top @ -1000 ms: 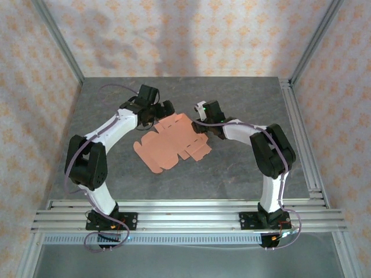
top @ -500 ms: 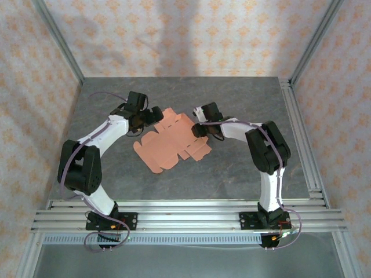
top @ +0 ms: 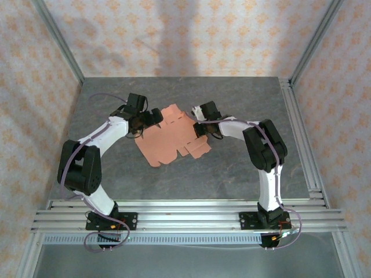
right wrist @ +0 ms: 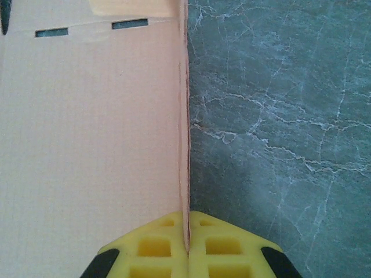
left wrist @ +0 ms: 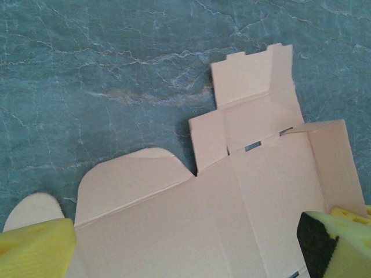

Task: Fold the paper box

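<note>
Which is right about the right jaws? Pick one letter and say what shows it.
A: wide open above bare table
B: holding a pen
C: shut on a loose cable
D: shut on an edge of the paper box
D: in the right wrist view the right jaws are shut on a raised edge of the paper box, with the thin card pinched between the yellow pads.

- White shells on left arm point(top: 107, 136) and right arm point(top: 235, 130), bulky black joint housings between.
- Thin purple-grey cables point(top: 107, 95) looped along each arm, coiled by black base plates point(top: 110, 220).
- Right pincer point(right wrist: 188, 248): yellow fingers point(right wrist: 156, 250), square pocket grid, black side patches.
- Left pincer point(left wrist: 184, 243): same yellow, black inner pad point(left wrist: 316, 246).
</note>
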You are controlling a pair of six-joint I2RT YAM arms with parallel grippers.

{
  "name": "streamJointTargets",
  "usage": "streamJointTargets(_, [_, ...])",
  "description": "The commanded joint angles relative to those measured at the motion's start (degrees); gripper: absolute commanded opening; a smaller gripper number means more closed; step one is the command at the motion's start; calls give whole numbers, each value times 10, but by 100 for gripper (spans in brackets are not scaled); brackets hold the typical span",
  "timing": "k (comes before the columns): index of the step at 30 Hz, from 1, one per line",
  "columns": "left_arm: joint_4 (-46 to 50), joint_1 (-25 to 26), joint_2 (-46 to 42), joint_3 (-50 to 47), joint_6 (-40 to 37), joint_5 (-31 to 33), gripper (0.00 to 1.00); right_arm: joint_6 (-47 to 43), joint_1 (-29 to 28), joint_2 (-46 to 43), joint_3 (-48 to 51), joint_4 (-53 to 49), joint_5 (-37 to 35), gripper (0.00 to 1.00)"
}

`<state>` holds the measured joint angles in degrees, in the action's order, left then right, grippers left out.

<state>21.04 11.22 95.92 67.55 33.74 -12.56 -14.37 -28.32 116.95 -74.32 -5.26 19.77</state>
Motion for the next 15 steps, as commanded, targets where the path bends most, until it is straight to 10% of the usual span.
streamJointTargets(1, [-6,-5,38,46,-28,-8,98,-20,1,-29,22,21,0,0])
streamJointTargets(15, [31,-5,131,147,-171,-70,96,-38,1,-86,83,93,25,0])
